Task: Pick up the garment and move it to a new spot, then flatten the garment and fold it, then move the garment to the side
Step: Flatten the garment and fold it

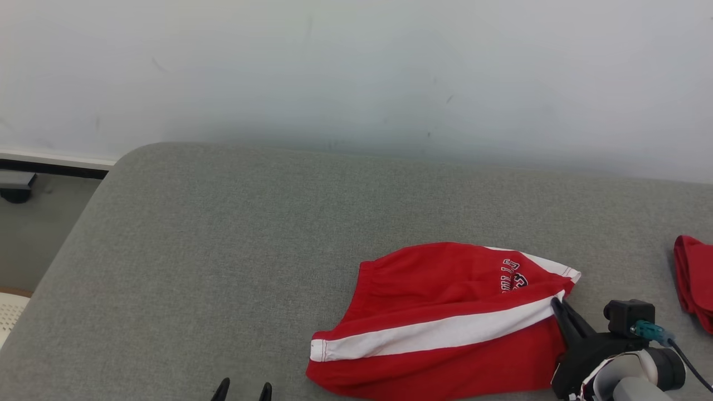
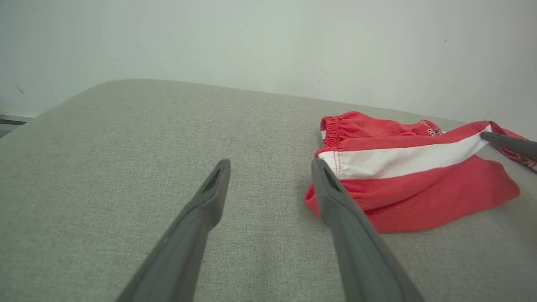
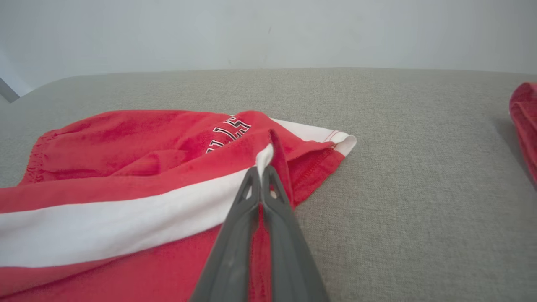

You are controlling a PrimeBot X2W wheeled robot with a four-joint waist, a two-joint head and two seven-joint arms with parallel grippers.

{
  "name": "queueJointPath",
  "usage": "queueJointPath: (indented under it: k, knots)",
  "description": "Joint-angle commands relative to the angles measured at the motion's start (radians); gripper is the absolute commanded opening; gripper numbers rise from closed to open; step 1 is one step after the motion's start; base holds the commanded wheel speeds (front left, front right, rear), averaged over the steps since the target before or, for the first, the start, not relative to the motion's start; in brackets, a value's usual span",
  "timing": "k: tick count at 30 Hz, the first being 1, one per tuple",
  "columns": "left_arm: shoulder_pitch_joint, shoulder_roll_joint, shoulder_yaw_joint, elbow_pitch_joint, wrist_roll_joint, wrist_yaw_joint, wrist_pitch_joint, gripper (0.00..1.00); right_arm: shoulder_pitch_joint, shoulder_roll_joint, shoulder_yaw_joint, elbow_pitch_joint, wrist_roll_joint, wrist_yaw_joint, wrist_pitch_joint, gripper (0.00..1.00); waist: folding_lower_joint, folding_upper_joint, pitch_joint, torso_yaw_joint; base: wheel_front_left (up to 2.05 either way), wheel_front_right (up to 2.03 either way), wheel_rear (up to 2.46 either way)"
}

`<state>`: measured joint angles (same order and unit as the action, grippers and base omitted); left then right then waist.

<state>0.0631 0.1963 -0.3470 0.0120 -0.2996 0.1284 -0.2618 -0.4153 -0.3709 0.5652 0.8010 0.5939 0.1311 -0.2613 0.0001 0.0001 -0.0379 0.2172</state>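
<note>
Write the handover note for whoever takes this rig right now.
Right gripper: shut on a pinch of the red shorts at the white stripe's end.
Left gripper: open, holding nothing, over the grey cushion beside the shorts.
Shorts lie rumpled on the cushion; a second red cloth sits apart to the right.
Done: grasp only. Left: lift, move, flatten, fold, set aside.

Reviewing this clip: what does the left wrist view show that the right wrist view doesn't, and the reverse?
Left wrist view's extra: the left gripper, fingers wide apart, pointing across bare grey cushion beside the red shorts. Right wrist view's extra: a close look at the right gripper, fingers shut on the end of the white stripe, plus a second red cloth at the right edge; a red scrap behind those fingers in the left wrist view may be it. Both: the shorts, their lettering, the cushion and the right gripper at the stripe end.
</note>
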Motion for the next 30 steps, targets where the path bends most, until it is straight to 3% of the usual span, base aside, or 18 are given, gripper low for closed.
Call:
queueJointPath:
  k: [1, 6, 17, 30]
  knots:
    - [0.011, -0.001, -0.004, 0.008, 0.006, -0.003, -0.004, 1.0, 0.015, -0.008, -0.002, -0.006, 0.0, -0.001, -0.005, 0.0, -0.0001, -0.0001, -0.002, -0.003, 0.0, 0.0, 0.0]
    - [-0.036, 0.005, -0.015, 0.039, -0.004, -0.026, 0.026, 1.0, 0.038, -0.025, 0.0, -0.028, -0.011, -0.001, -0.005, 0.0, -0.0001, -0.0001, -0.004, -0.021, 0.0, 0.0, 0.0]
    - [-0.186, -0.019, -0.059, 0.108, -0.063, -0.076, 0.23, 1.0, 0.018, -0.018, 0.032, -0.03, -0.029, -0.001, -0.005, 0.0, -0.0001, -0.0001, 0.01, -0.063, 0.0, 0.0, 0.0]
    - [-0.254, -0.044, -0.113, 0.14, -0.094, -0.105, 0.369, 1.0, -0.018, -0.031, 0.079, -0.024, -0.013, -0.001, -0.005, 0.0, -0.0001, -0.0001, 0.039, -0.089, 0.0, 0.0, 0.0]
